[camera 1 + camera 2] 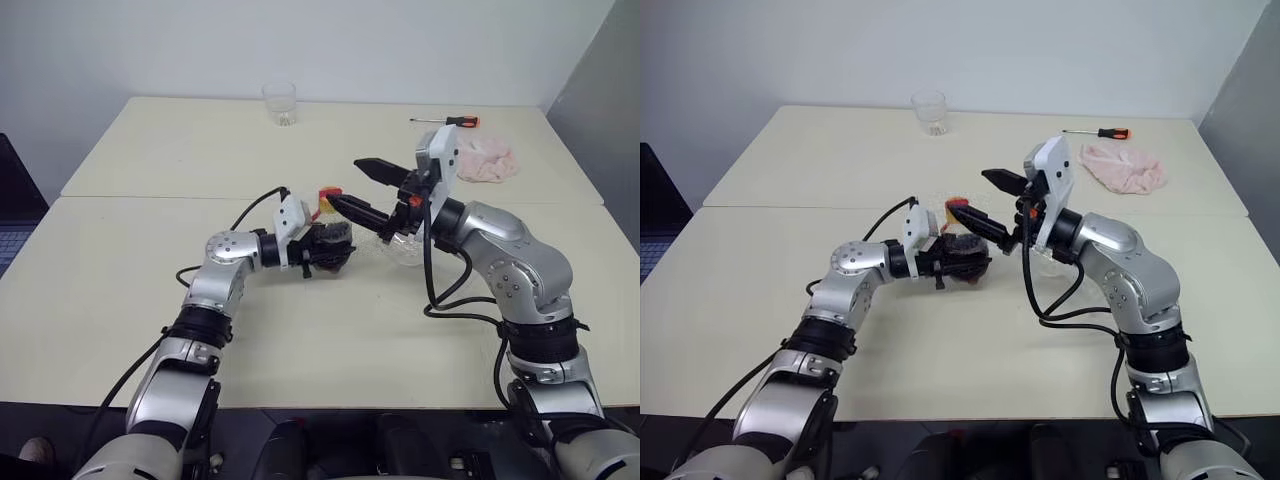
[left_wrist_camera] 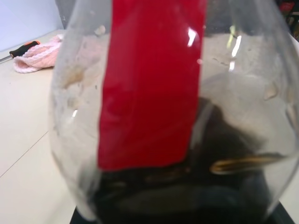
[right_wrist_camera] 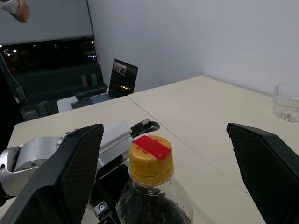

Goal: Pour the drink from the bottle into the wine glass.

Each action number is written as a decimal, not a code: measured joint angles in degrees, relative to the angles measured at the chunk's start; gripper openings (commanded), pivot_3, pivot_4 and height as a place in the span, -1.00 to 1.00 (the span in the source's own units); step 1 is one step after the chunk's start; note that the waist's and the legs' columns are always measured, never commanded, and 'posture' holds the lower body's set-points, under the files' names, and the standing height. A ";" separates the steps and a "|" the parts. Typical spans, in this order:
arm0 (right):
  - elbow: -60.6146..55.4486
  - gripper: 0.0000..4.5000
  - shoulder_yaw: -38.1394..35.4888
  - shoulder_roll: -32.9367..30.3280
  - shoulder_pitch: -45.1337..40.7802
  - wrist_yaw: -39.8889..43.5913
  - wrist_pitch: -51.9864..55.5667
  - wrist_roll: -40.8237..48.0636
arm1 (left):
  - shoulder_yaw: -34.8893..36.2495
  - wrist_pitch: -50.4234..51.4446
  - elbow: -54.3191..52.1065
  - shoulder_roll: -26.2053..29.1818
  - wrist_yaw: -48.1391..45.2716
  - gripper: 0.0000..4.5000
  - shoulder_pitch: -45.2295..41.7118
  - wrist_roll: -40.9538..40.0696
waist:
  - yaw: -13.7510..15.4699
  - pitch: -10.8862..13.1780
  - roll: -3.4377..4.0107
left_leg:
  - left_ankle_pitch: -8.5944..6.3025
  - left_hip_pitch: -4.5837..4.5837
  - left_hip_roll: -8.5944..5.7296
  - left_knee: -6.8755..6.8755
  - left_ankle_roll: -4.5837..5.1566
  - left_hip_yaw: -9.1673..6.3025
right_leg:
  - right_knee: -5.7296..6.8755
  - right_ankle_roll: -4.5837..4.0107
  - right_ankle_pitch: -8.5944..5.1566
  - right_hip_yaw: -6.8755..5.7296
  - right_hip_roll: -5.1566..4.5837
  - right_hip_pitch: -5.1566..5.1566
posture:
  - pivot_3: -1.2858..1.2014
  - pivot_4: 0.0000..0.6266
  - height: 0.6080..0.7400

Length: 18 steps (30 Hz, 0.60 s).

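The left gripper [image 1: 335, 245] clamped the capped bottle [image 3: 152, 198], dark drink [image 2: 187, 186] pooled inside. The right gripper [image 3: 163, 154] stood wide open near its cap [image 3: 150, 158]. The far tumbler [image 1: 280, 103] looked empty.

Bottle [image 3: 152, 196]: small, squat, clear plastic, rounded body, held raised above the table near its middle. Yellow-orange cap [image 3: 150, 159] is on, with a red strip over its top; the strip is also seen running down the clear wall. Drink [image 2: 187, 186]: dark, almost black, pooled low in the body, upper part empty. Wine glass [image 1: 405, 246]: clear, just beside the bottle, largely hidden; its pose cannot be told.
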 measured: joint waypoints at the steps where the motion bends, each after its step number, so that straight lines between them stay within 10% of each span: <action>1: 0.18 1.00 0.00 0.06 -0.20 0.31 0.09 0.00 | 0.00 -0.41 0.20 -0.27 -0.22 -0.24 -0.13 0.02 | 0.01 0.00 0.00 | 0.00 0.00 0.00 0.00 0.00 -0.01 | 0.00 0.00 0.00 0.00 0.00 0.00 | 0.03 -0.52 1.00; 18: 5.09 1.00 0.78 3.06 -2.37 1.76 -1.28 -1.83 | -0.04 -1.25 1.83 -2.61 -0.58 -0.24 -2.82 0.39 | -0.02 0.00 0.00 | 0.00 -0.01 0.00 0.04 0.00 -0.01 | 0.10 0.00 0.00 0.00 0.01 -0.03 | 0.03 -0.52 1.00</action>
